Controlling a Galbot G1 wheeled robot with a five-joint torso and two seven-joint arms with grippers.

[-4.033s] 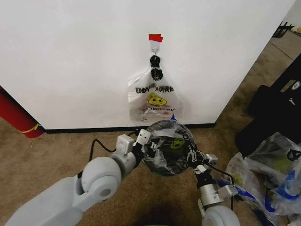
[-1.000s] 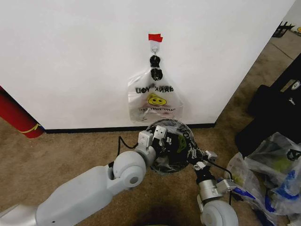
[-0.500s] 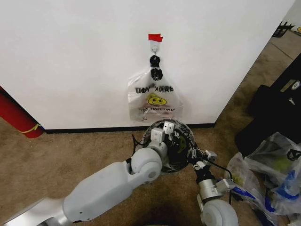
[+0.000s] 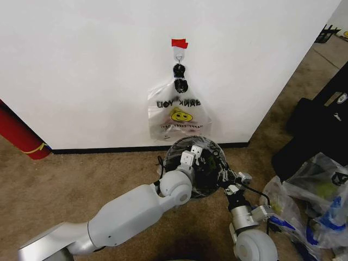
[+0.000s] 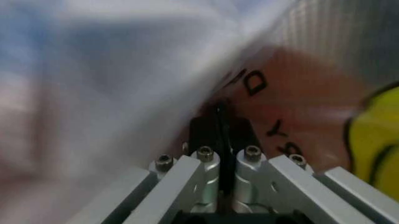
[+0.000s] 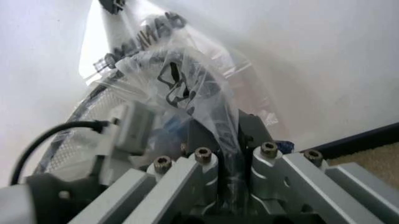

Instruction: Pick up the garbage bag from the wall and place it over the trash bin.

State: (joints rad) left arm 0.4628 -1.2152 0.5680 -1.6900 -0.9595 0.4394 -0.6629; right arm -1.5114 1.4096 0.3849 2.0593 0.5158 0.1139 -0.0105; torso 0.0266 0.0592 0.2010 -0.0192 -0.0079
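Note:
The trash bin [image 4: 171, 156], black wire mesh, stands on the carpet at the foot of the white wall [image 4: 81, 70]. The garbage bag [image 4: 213, 156], crinkly clear film with black lettering and a yellow mark [image 5: 374, 135], lies over the bin's mouth. My left gripper [image 4: 194, 153] reaches across the mouth toward its far side. Its pads [image 5: 206, 133] are pressed together with the bag's film running up to them. My right gripper [image 4: 223, 176] is at the bin's right rim, shut on a bunched strip of the garbage bag [image 6: 218, 116].
A white smiley-face bag [image 4: 178, 115] hangs from a metal hook [image 4: 178, 54] under red tape [image 4: 179, 43], just above the bin. A red cylinder [image 4: 19, 136] leans at the left. Lumpy clear sacks [image 4: 321, 201] and a black object [image 4: 321, 125] crowd the right.
My left arm has swung from the bin's left rim, right and forward across its mouth toward the far side. The right gripper has barely moved.

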